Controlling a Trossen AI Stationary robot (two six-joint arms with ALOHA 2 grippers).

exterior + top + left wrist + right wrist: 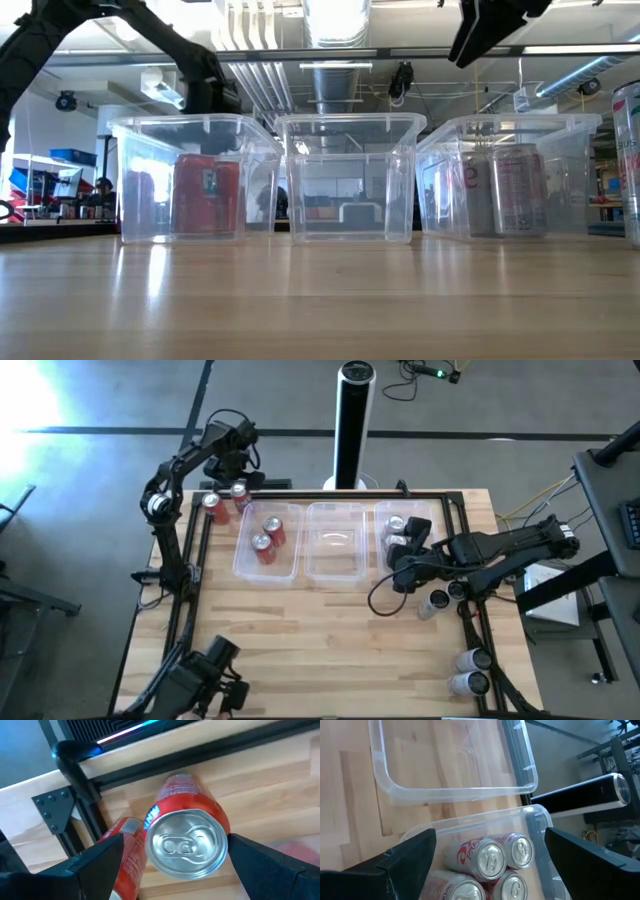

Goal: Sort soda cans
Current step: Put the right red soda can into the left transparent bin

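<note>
Two red soda cans stand upright on the table at the far left corner, outside the tubs. My left gripper is open above the right one, one finger on each side of it; no touch shows. The left tub holds two red cans. My right gripper is open over the right tub, above several silver cans that stand on its floor, with nothing between its fingers.
The middle tub has nothing in it. Two more cans stand right of the tubs, and two stand near the right front corner. A black frame rail runs along the table's far-left corner beside the red cans.
</note>
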